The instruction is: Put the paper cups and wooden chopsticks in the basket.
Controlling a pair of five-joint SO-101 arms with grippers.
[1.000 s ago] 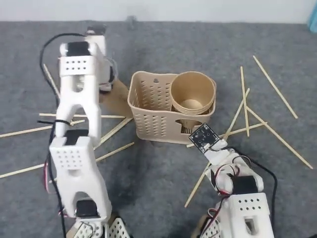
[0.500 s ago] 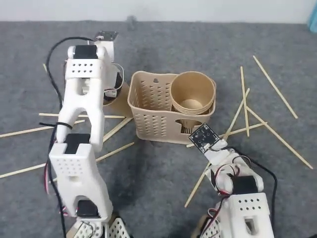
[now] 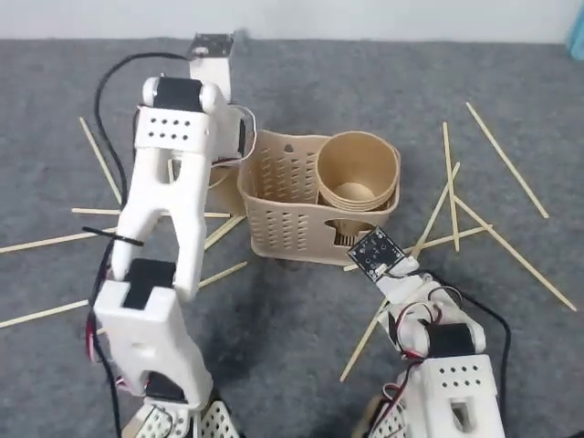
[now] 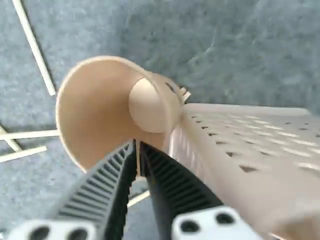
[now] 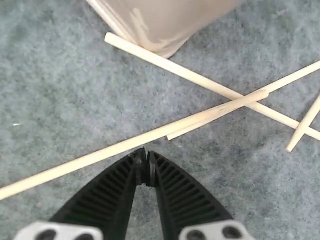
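The left gripper (image 4: pixel 137 146) hangs shut over a cup beside the basket (image 4: pixel 240 140). The right gripper (image 5: pixel 145 162), pressed together, hangs just by a chopstick (image 5: pixel 90 160).

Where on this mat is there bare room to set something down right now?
Bare mat lies in front of the basket, and behind it toward the far edge. The basket's half beside the stacked cups is free too. Crossed chopsticks crowd its right side; the left gripper over a paper cup crowds the left.
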